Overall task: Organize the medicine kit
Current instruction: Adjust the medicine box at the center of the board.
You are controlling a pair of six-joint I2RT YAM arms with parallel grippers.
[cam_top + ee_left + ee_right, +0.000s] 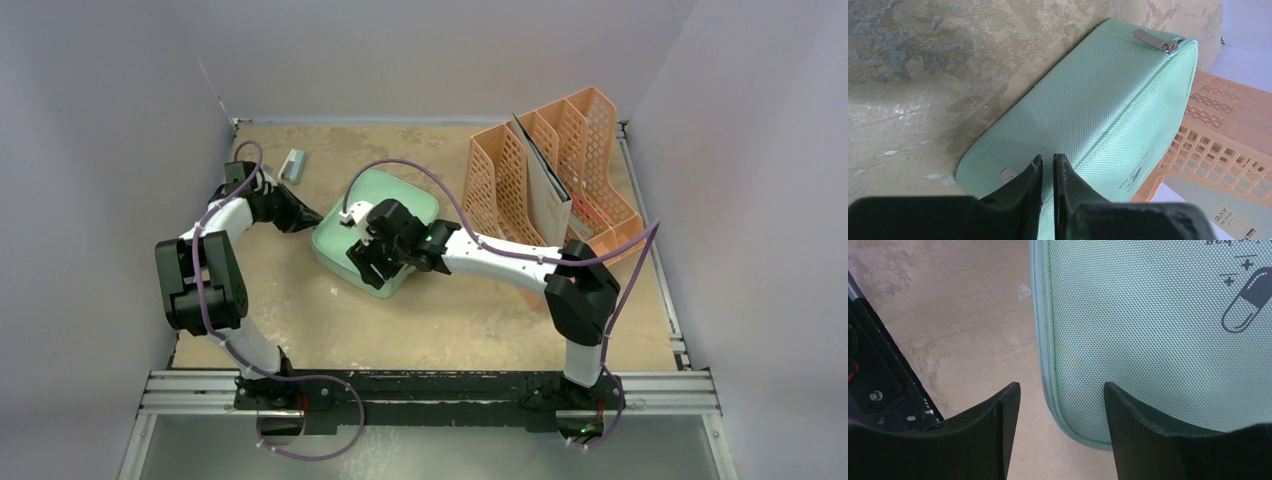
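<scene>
Kit position: medicine kit (400,195) flat on table (450,320), mid-field, near peach file rack (560,170). Left gripper (1048,160) nearly pressed together, apparently pinching kit's edge seam. Right gripper (1063,387) spread over near corner. Verify pinch before pulling; lower right gripper to pin top face; draw along seam, never upward.

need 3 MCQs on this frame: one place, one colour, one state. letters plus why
1. In the top view, on which side of the medicine kit does the file rack stand?
A) left
B) right
C) on top of it

2. What colour is the kit?
A) mint green
B) red
C) peach

3. How do the right gripper jaws stand?
A) shut on the rack
B) shut on the kit
C) open

Answers:
1 B, the rack stands off the kit's right side.
2 A, all views show mint-green fabric.
3 C, the wrist view shows a wide gap between the fingers, over the kit's corner.
</scene>
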